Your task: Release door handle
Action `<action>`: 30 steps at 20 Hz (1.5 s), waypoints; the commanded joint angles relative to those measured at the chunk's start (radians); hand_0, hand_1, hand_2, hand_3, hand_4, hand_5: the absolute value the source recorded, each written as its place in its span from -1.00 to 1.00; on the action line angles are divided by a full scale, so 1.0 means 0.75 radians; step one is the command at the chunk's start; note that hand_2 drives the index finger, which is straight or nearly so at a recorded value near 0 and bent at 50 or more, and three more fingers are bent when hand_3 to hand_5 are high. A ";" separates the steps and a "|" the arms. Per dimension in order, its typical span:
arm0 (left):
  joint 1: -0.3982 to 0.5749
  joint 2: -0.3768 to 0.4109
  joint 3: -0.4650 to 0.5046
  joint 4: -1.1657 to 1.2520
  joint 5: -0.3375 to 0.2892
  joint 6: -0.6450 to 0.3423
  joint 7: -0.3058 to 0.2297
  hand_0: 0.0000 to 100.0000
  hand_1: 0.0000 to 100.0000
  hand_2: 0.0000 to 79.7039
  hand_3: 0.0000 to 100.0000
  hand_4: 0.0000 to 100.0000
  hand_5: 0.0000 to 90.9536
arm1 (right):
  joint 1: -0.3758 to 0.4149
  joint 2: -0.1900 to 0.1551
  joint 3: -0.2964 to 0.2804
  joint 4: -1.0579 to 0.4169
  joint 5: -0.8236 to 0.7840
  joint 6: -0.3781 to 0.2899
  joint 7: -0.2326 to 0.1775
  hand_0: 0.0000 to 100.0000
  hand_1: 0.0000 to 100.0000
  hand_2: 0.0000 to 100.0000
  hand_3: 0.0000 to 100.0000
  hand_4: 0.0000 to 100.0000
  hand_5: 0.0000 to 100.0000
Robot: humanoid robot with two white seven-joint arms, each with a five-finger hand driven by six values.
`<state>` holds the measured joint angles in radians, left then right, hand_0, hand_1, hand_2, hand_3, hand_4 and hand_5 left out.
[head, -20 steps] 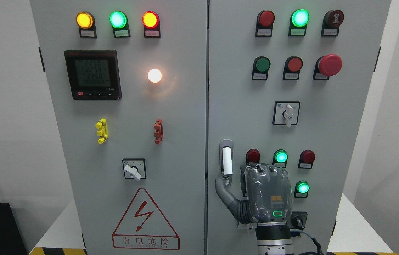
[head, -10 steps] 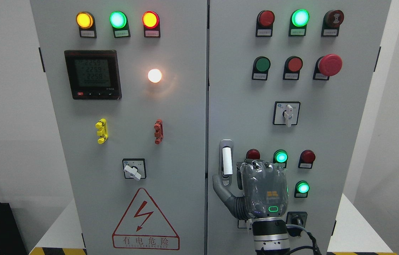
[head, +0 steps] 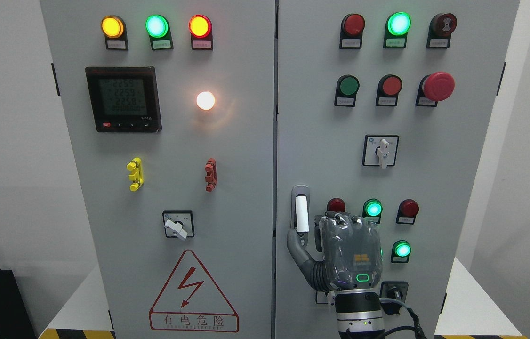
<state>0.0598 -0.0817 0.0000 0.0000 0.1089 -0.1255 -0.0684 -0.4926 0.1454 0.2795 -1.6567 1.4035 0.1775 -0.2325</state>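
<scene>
The door handle (head: pixel 301 214) is a white lever in a grey recessed plate at the left edge of the cabinet's right door (head: pixel 321 141). It stands upright and is in full view. My right hand (head: pixel 340 245), wrapped in clear plastic, comes up from the bottom edge and sits just right of the handle, back toward the camera. Its fingers (head: pixel 349 221) bend toward the panel beside the handle and do not close round it. The thumb (head: pixel 294 240) sticks out left, its tip at the handle's lower end. The left hand is out of view.
The right door carries indicator lamps (head: pixel 373 208), push buttons, a red emergency stop (head: pixel 438 86) and a rotary switch (head: pixel 381 150) close above the hand. The left door (head: pixel 175 141) has a meter (head: pixel 123 99), lamps, a selector switch (head: pixel 178 225) and a warning triangle (head: pixel 193 292).
The right hand has shifted slightly left toward the handle. In the last half second only the thumb edged a little right, under the handle's lower end.
</scene>
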 commanded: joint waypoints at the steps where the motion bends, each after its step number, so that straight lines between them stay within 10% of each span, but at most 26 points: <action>1: 0.000 0.001 -0.016 -0.020 0.000 0.000 -0.001 -0.76 -0.22 -1.00 -1.00 -1.00 -1.00 | 0.012 0.002 -0.007 0.006 0.000 0.001 -0.003 -0.21 -0.10 1.00 1.00 1.00 0.95; 30: 0.000 0.001 -0.016 -0.020 0.000 0.000 -0.001 -0.76 -0.22 -1.00 -1.00 -1.00 -1.00 | 0.008 0.002 -0.011 -0.010 -0.006 -0.006 -0.001 -0.09 -0.18 1.00 1.00 1.00 0.95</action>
<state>0.0598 -0.0813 0.0000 0.0000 0.1089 -0.1255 -0.0686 -0.4850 0.1472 0.2725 -1.6631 1.3991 0.1739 -0.2336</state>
